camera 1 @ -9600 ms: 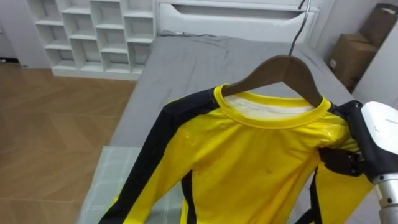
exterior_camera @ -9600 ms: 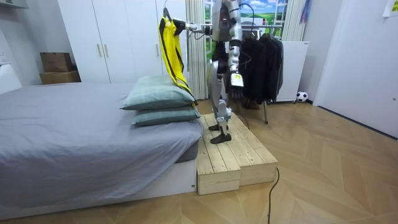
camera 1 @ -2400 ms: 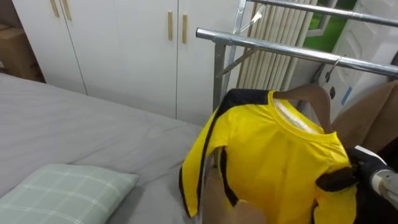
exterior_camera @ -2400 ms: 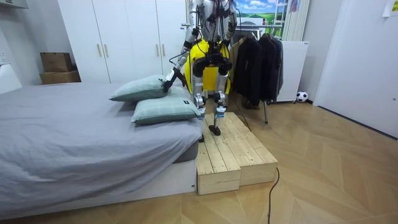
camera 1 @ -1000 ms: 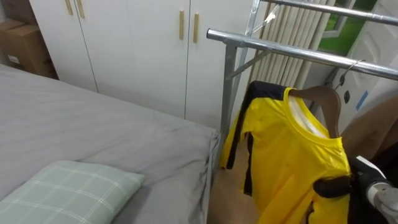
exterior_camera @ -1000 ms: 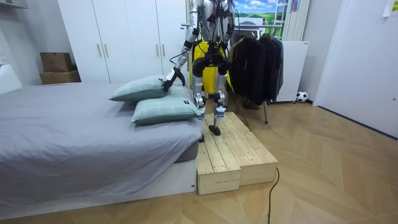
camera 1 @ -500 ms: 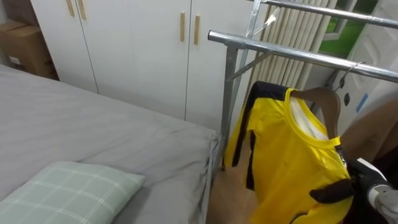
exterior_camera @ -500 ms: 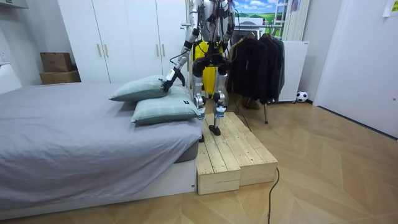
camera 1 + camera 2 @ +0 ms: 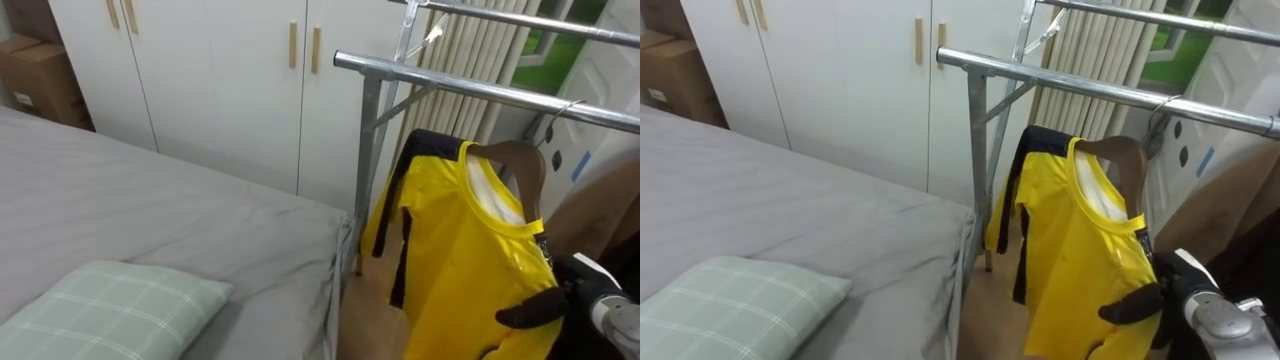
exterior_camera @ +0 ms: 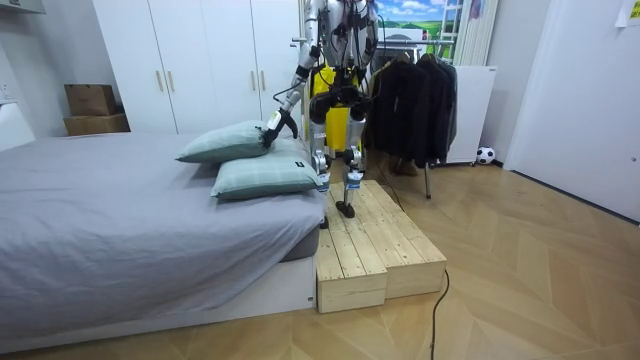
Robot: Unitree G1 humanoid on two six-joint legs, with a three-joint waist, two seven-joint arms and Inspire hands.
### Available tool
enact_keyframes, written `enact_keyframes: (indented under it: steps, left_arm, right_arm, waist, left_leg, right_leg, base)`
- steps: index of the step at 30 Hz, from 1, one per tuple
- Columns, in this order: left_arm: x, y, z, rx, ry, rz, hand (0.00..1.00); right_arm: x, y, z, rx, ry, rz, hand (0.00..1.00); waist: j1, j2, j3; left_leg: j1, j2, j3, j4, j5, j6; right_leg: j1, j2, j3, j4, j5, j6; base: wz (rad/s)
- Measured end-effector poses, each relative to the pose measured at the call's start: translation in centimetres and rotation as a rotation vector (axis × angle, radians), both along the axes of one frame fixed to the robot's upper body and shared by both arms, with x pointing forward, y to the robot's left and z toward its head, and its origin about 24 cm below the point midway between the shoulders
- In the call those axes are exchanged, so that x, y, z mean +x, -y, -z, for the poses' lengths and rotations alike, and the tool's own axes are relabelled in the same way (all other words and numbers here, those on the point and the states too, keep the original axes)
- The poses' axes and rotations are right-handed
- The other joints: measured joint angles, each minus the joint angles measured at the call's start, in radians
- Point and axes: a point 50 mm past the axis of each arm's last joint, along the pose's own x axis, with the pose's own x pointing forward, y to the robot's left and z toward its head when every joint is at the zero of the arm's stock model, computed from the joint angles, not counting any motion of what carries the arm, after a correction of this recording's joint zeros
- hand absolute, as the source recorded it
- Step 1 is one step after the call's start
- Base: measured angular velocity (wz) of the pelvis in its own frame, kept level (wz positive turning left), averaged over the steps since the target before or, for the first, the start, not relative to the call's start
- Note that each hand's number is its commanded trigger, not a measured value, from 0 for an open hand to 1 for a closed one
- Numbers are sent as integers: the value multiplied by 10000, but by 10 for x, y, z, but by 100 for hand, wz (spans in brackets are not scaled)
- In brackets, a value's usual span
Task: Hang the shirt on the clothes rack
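Note:
A yellow shirt with black trim (image 9: 465, 265) hangs on a wooden hanger (image 9: 517, 160). The hanger's hook sits over the metal rail (image 9: 470, 88) of a clothes rack. My right hand (image 9: 535, 308) is at the shirt's lower right edge, its dark fingers stretched out against the cloth and curled round nothing. In the right eye view the shirt (image 9: 1080, 250) hangs straight down from the rail (image 9: 1080, 88), with the right hand (image 9: 1133, 302) beside it. In the room view my left hand (image 10: 271, 129) is held out, open, above the pillows.
I stand on a wooden platform (image 10: 375, 245) between the bed (image 9: 150, 220) and the rack. A green checked pillow (image 9: 110, 305) lies at the lower left. White wardrobe doors (image 9: 220, 70) are behind. Dark clothes (image 10: 412, 100) hang further along the rack.
My right hand's fingers have uncurled from the shirt and now stretch out beside it. The shirt has swung a little and hangs from the rail on its own.

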Motion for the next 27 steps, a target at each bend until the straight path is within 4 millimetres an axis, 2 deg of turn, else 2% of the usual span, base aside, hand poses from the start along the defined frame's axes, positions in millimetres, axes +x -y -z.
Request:
enact_keyframes:
  steps: [5,9,15,22,27]
  left_arm:
    - [-5,2,2,-167,-201,-85,0]
    - [-6,2,2,-314,-217,-170,0]
    - [-6,2,2,-246,-207,-193,0]
    - [-8,4,3,-191,-179,-432,0]
    - [-13,4,3,-194,-223,-601,0]
  right_arm:
    - [0,-1,0,149,-114,-171,0]
    - [1,-1,-1,191,-25,-130,0]
    - [7,1,-11,181,723,266,0]
    - [13,1,-22,103,1570,744,0]
    - [29,-6,-50,-383,3007,477,0]
  waist:
    - [27,92,-91]
    - [10,100,-81]
    - [-104,102,-62]
    - [-192,143,7]
    - [-482,121,22]
  left_leg:
    - [116,17,93,-75,-1,0]
    - [147,-4,131,-69,-1,0]
    - [82,-21,138,-60,1,4]
    - [91,-24,213,-63,2,4]
    - [-99,-49,174,-22,2,3]
  right_leg:
    - [39,-1,-6,39,22,-18]
    - [19,30,203,161,-57,3]
    - [-43,20,228,157,-31,24]
    - [-156,19,254,339,-102,22]
    - [-463,24,335,598,-203,15]
  base:
    - [-6]
    - [-3]
    - [0]
    - [-2]
    - [-3]
